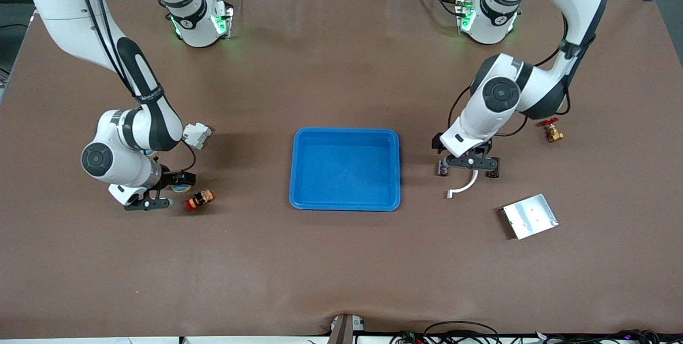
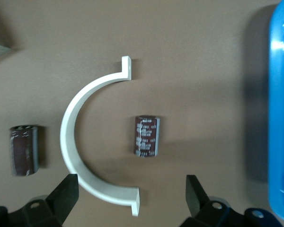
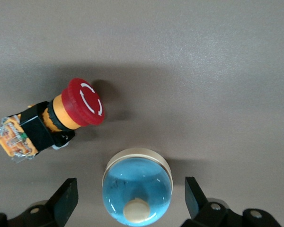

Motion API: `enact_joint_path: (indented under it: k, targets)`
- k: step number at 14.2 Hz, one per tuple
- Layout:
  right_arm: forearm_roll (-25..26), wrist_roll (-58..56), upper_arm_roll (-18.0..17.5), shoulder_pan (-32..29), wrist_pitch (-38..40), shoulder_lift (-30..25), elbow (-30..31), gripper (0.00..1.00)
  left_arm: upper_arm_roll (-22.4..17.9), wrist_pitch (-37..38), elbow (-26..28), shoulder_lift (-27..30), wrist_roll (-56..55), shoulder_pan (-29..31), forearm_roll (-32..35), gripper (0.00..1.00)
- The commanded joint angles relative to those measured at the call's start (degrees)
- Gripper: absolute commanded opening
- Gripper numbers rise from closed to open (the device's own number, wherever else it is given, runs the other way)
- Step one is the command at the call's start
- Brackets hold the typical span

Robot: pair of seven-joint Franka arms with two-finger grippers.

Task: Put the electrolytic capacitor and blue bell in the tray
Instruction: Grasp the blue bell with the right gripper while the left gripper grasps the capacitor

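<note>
The blue tray (image 1: 345,136) lies mid-table with nothing in it. One electrolytic capacitor (image 2: 146,136), dark brown, lies just ahead of my left gripper (image 2: 131,196), which hangs open over the table; one end of a white curved piece (image 2: 85,156) lies between its fingers (image 2: 66,194). A second capacitor (image 2: 23,149) lies beside the curve. In the front view the left gripper (image 1: 468,170) is raised between both capacitors (image 1: 442,168). The blue bell (image 3: 137,187) sits between the open fingers (image 3: 196,198) of my right gripper (image 3: 131,201), untouched. The right gripper (image 1: 166,192) hovers at the bell (image 1: 180,188).
A red emergency-stop button (image 3: 83,101) lies on its side next to the bell (image 1: 199,200). A white plastic part (image 1: 197,135) rests by the right arm. A silver metal plate (image 1: 530,216) and a brass valve (image 1: 551,132) lie toward the left arm's end.
</note>
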State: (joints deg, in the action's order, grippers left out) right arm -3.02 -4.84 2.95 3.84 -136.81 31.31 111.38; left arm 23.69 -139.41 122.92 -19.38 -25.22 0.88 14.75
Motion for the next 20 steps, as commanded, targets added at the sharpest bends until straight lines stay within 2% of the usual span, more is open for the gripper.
enact_joint_path:
  k: [1,5,7,8,9,13,14,16,18,20]
  targets:
    - [0.39,-0.52,-0.14,-0.24,-0.91,0.59,-0.12,1.0,0.31,-3.49,-0.23,-3.55,-4.39,0.0,5.45,1.0]
    - [0.39,-0.34,-0.23,-0.06,-1.7,1.29,-0.03,1.0,0.31,-6.66,-0.32,-7.6,-8.61,0.35,11.52,1.0]
    - [0.39,-0.69,-0.23,-0.5,-1.53,1.29,-0.03,1.0,0.13,-8.06,-0.49,-8.83,-9.15,0.52,12.23,1.0]
    - [0.39,-0.78,-0.23,-0.59,-1.52,1.55,-0.03,0.94,0.04,-8.59,-0.58,-9.44,-9.15,0.52,12.49,1.0]
    - [0.39,-0.78,-0.14,-0.59,-1.52,1.64,-0.03,0.76,-0.04,-9.12,-0.58,-9.8,-9.15,0.52,12.93,1.0]
    - [0.39,-0.96,-0.23,-0.68,-1.09,1.65,-0.38,0.31,-0.48,-10.62,-1.11,-10.86,-9.15,0.52,13.29,1.0]
    - [0.3,-0.7,-0.23,-0.5,-1.0,1.56,-0.47,0.24,-0.57,-10.71,-1.37,-10.94,-9.15,0.52,13.64,1.0]
    - [0.21,0.01,-0.32,0.46,0.22,1.12,-1.08,0.2,-0.57,-10.71,-2.24,-11.73,-9.15,0.53,13.73,1.0]
    - [-0.23,0.01,-0.32,0.99,5.47,0.86,-4.58,0.13,-0.75,-10.71,-2.34,-12.35,-9.15,0.61,14.34,1.0]
    - [-0.32,3.24,-0.49,2.13,12.85,-0.37,-8.1,0.12,-1.27,-10.71,-2.25,-12.35,-9.24,0.61,14.43,0.65]
